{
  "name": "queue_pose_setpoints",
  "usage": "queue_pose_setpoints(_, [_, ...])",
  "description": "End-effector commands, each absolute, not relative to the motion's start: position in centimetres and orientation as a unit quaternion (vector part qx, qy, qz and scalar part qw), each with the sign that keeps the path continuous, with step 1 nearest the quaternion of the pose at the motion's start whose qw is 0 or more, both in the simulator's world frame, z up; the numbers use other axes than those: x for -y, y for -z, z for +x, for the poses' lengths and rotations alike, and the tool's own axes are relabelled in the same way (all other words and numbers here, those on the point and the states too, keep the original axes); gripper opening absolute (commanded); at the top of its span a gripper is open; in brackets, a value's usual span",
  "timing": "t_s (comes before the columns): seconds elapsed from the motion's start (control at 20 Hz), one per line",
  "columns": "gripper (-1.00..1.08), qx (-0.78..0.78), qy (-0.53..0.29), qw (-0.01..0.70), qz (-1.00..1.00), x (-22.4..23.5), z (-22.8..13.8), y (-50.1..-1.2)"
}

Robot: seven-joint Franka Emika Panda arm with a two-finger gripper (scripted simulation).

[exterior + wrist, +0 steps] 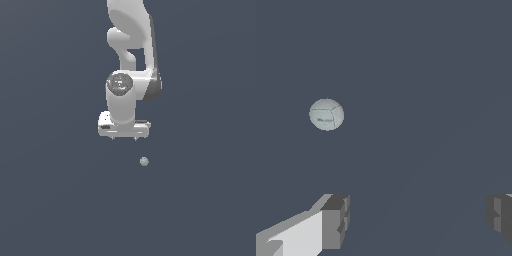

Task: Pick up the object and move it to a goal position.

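Fingers point(336, 220) apart over slate floor point(50, 200)

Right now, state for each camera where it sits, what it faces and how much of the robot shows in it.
Exterior view: off the arm, its position unrecorded, facing the white arm, the end effector and the small grey-green ball.
Wrist view: mounted on the wrist, looking past the end effector at the ball; only the two fingertips show, set wide apart.
Shared: the ball, the end effector and the plain dark background.

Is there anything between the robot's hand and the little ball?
No. Only bare dark grey lies between the hand and the ball. The wrist view shows the same gap, with the ball beyond the open fingers.
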State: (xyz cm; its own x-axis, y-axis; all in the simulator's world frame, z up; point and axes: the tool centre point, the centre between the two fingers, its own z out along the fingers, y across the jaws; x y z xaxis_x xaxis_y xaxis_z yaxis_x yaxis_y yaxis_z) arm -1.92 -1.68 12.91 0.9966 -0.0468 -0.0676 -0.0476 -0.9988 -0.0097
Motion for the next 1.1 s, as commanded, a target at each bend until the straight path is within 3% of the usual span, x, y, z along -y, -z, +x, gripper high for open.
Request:
queue_pose_setpoints(0.0, [1.0, -0.024, -0.034, 0.006, -0.999, 1.7, -1.9, -12.9])
queue_pose_setpoints(0.65, [1.0, 0.0, -0.048, 0.003, -0.999, 0.7, -2.2, -12.2])
queue_pose_setpoints(1.05, [1.0, 0.014, -0.037, 0.001, -0.999, -1.2, -0.4, -11.1])
